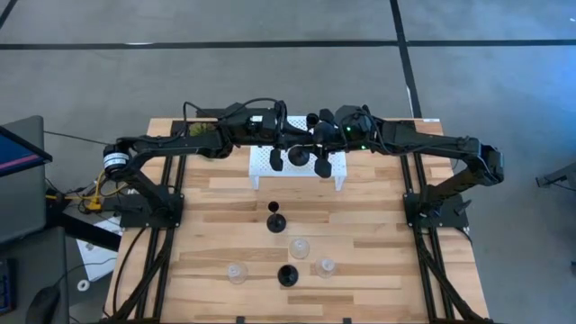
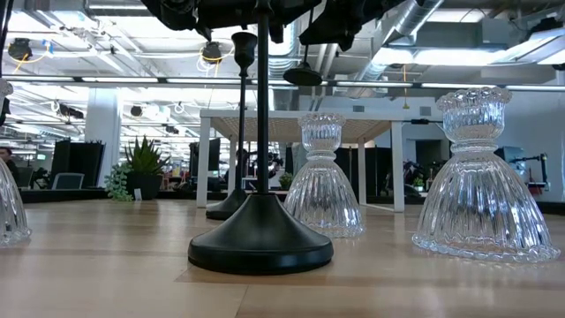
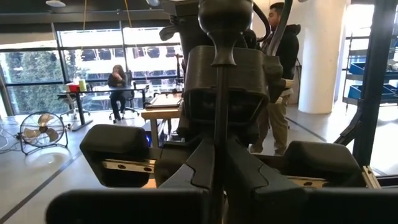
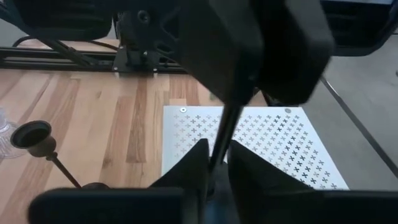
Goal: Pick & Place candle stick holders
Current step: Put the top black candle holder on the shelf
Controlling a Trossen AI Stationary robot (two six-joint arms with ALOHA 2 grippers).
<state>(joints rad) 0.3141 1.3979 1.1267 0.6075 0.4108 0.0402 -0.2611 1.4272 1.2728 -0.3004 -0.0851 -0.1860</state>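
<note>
Cup of the front black holder [image 2: 260,238] cut off by the low view's top edge. Left glass holder [image 2: 11,208] half cut off at the side. Base of the held holder [image 4: 224,134] in view between the two claws. Back edge of the white rack [image 1: 297,162] covered by both arms. Plant [image 1: 200,137] near the worktop's back left corner mostly hidden.
</note>
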